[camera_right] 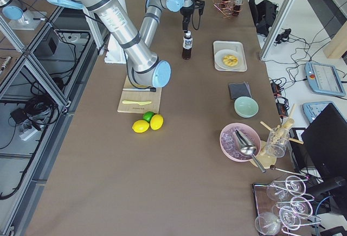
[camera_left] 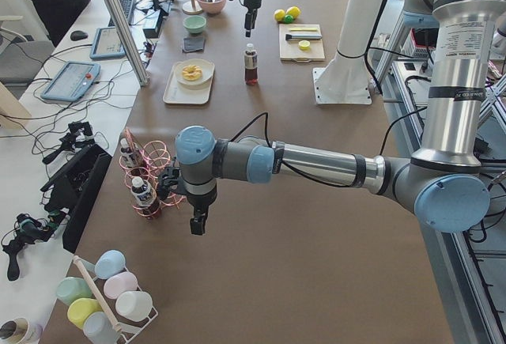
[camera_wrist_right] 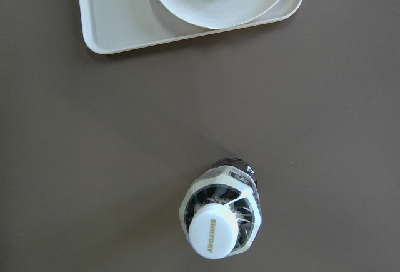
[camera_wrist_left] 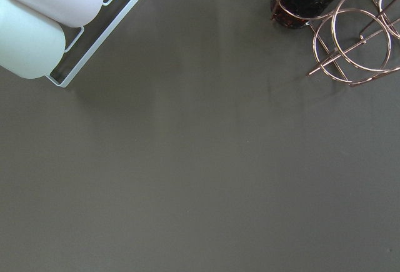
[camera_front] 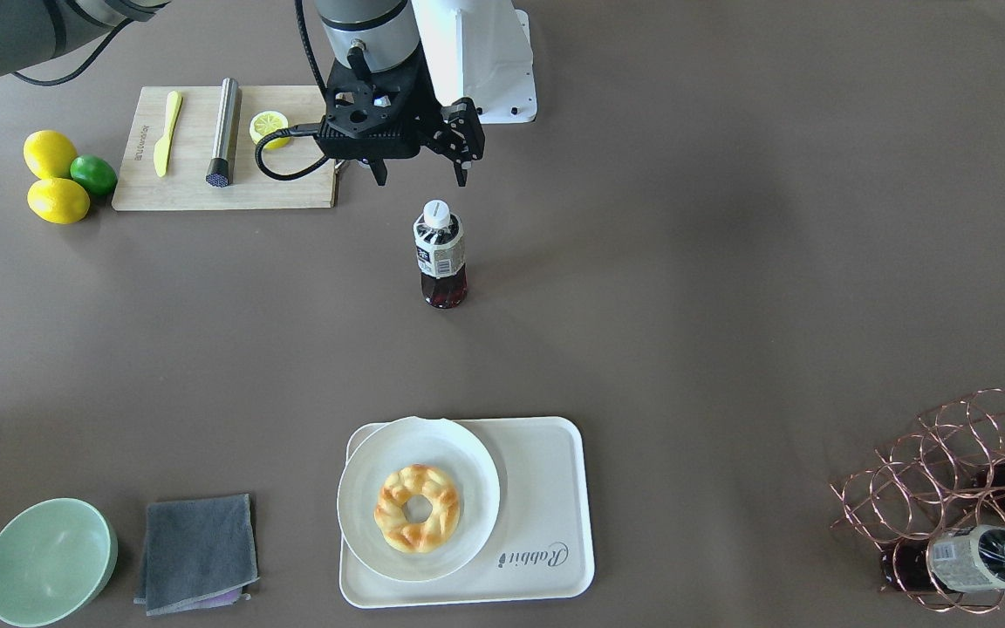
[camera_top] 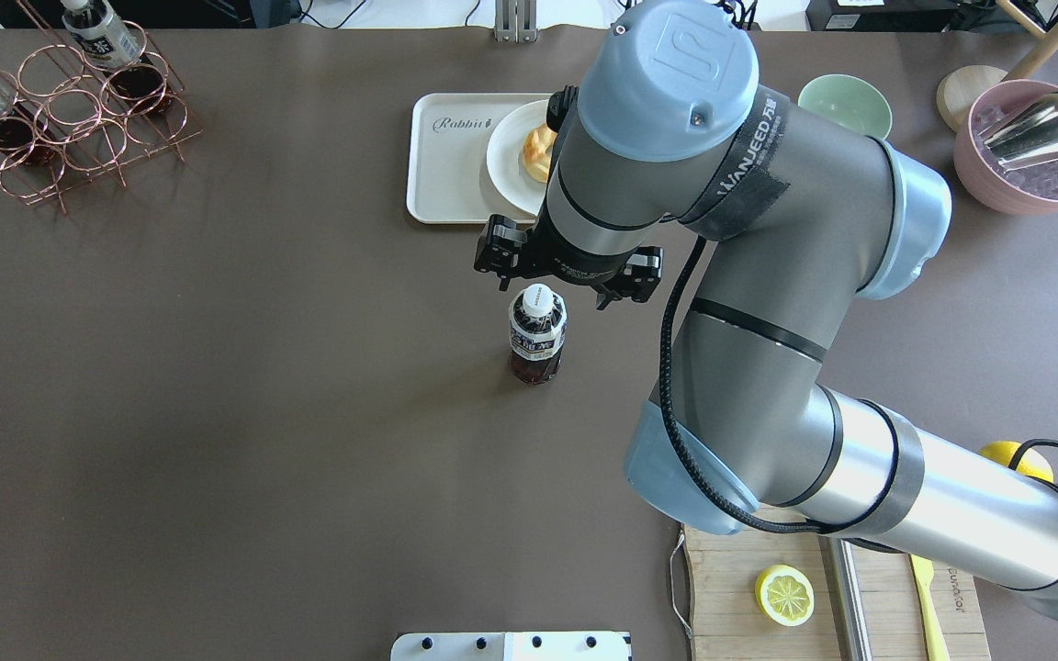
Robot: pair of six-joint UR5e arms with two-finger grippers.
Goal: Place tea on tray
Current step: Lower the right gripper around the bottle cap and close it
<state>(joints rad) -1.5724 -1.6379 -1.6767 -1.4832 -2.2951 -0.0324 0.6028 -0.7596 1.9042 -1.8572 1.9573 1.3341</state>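
Brown matte table point(camera_front: 686, 305), evenly lit. From the front-facing camera, with the tea point(camera_front: 440, 253) as dial centre:

- At 10 o'clock, a wooden cutting board point(camera_front: 188, 187) carrying a yellow knife point(camera_front: 167, 133), a steel cylinder point(camera_front: 224, 131) and a lemon half point(camera_front: 269, 127).
- Further out toward 9, two lemons point(camera_front: 51, 153) and a lime point(camera_front: 93, 174), bunched together.
- At 6 o'clock, well apart from the bottle, the tray point(camera_front: 546, 488), with a round white plate point(camera_front: 468, 471) on its 9 o'clock half, reaching over the rim, and a braided pastry ring point(camera_front: 416, 508) on the plate.
- At 7 to 8 o'clock, a grey cloth point(camera_front: 197, 551) and a pale green bowl point(camera_front: 47, 561).
- At 4 o'clock, a copper wire rack point(camera_front: 930, 471) holding more bottles of the same kind.

Past the table's long edge, a white desk point(camera_left: 47, 122) strewn with cables and control panels. At the far end, a pink bowl point(camera_right: 241, 144) with a metal scoop.

Right gripper point(camera_front: 420, 179) straight above the bottle's white cap, pointing down, jaws spread wider than the cap. Clear of it in the side views (no contact visible) and grasping nothing. Tea upright on bare table, not on the tray.

Left gripper point(camera_left: 198, 221) low beside the rack, seen only from the table's end: spread or clenched, cannot tell. From its wrist camera, bare table, rack at 2 o'clock, pastel cups point(camera_wrist_left: 37, 9) at 10 o'clock.
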